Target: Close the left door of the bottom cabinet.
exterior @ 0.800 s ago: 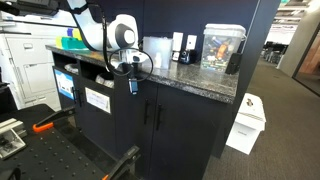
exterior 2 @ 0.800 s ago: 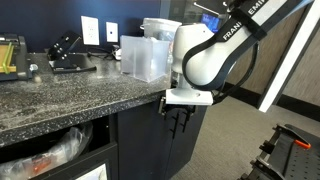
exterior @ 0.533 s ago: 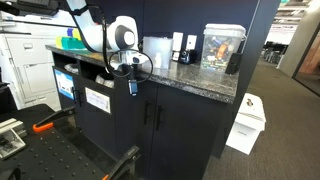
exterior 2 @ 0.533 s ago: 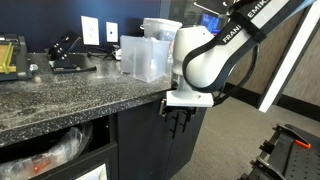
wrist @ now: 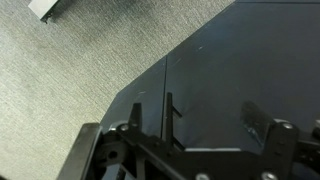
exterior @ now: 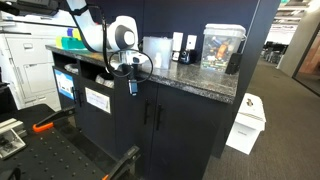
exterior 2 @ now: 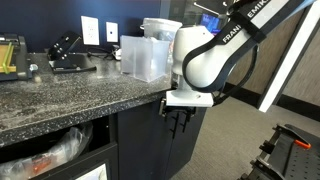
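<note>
The bottom cabinet [exterior: 190, 82] is low and black with a speckled granite top [exterior 2: 80, 95]. Its left door [exterior: 120, 125] carries no label and looks about flush with the unlabelled right door [exterior: 185, 135]. Their bar handles [exterior: 146, 113] stand side by side. My gripper [exterior: 131, 87] hangs fingers down just in front of the left door's top edge, under the counter lip, and it also shows in an exterior view [exterior 2: 180, 120]. In the wrist view the gripper [wrist: 183, 138] is open and empty, facing the door and a handle [wrist: 168, 112].
A narrow black panel with a blue-white label [exterior: 66, 85] stands at the cabinet's left end, beside a bin with a plastic bag [exterior 2: 50, 150]. Clear containers [exterior 2: 148, 55] and a tank [exterior: 222, 47] sit on the counter. A white box [exterior: 247, 120] and a black cart [exterior: 70, 150] stand on the carpet.
</note>
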`<state>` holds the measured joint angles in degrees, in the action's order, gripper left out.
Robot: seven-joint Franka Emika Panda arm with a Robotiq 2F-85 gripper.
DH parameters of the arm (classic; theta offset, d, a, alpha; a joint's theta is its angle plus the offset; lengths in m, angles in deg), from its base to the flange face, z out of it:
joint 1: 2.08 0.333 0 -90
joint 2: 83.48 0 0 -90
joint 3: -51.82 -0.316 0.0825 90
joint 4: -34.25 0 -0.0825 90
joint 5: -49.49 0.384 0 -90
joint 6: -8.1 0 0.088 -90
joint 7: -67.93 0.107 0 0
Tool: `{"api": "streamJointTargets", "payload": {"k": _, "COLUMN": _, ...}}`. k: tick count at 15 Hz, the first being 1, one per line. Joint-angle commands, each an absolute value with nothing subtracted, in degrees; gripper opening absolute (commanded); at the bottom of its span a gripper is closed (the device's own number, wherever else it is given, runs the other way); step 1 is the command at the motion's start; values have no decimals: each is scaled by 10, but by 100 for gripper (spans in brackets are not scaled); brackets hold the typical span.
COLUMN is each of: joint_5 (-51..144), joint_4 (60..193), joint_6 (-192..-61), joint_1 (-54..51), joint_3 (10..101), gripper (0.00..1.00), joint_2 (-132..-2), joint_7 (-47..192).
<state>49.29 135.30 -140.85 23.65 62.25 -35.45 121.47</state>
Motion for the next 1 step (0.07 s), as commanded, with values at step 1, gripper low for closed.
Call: {"api": "streamJointTargets", "payload": {"k": 1, "joint_5": 480, "joint_4": 1351, "joint_6": -1407, "joint_1": 228, "joint_3": 614, "gripper": 100, "joint_2": -355, "joint_7": 1223}}
